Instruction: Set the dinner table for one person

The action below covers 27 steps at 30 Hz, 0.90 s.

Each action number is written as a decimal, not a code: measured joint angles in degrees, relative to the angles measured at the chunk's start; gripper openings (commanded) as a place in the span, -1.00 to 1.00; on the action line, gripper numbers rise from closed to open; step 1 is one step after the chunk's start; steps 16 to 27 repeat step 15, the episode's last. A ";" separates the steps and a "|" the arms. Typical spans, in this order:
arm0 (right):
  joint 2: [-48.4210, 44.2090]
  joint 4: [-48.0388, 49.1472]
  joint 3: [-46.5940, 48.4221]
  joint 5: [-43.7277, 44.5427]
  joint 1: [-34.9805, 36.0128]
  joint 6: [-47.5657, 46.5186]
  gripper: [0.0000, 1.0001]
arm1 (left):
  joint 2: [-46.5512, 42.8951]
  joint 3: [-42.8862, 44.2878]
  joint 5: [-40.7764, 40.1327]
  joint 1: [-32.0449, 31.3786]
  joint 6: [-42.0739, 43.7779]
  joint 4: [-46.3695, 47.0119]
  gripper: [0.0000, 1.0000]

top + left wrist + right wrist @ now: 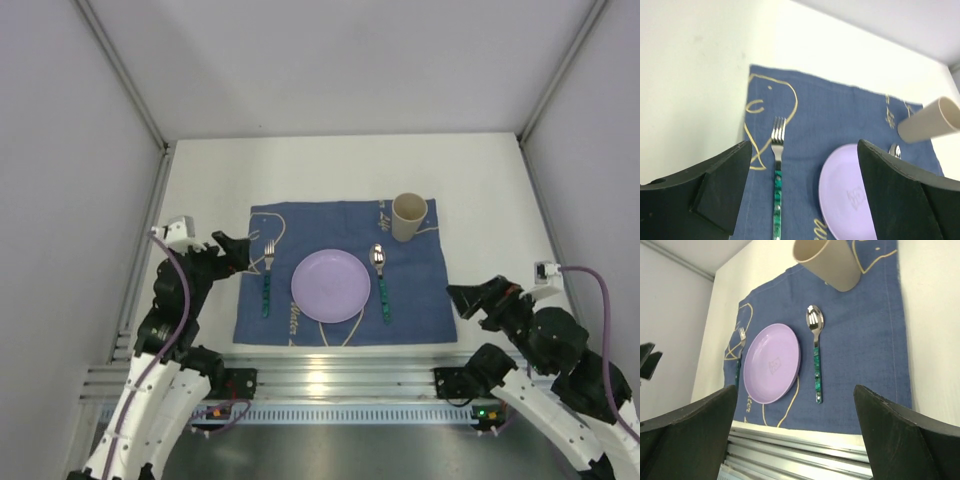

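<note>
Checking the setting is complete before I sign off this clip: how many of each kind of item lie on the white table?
placemat: 1
plate: 1
fork: 1
spoon: 1
cup: 1
Total on the table: 5

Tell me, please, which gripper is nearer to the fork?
Left. The left gripper is beside the fork, at the left edge of the placemat; the right gripper is off its right edge, beyond the plate and spoon.
</note>
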 measured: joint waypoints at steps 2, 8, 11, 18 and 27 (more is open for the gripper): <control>-1.84 -2.51 0.07 2.01 0.00 2.51 0.99 | -4.61 -1.84 -3.43 0.00 0.50 1.38 0.82; -2.58 -8.13 0.59 4.70 0.00 6.29 0.99 | -2.71 0.35 -7.52 0.00 3.96 -1.97 0.79; -2.51 -9.68 1.22 5.18 0.00 6.78 1.00 | -2.95 0.79 -7.63 0.00 5.01 -4.07 0.75; -2.51 -9.77 1.36 4.22 0.00 5.09 0.99 | -3.56 1.38 -7.72 0.00 6.12 -6.86 0.76; -2.51 -9.77 1.36 4.22 0.00 5.09 0.99 | -3.56 1.38 -7.72 0.00 6.12 -6.86 0.76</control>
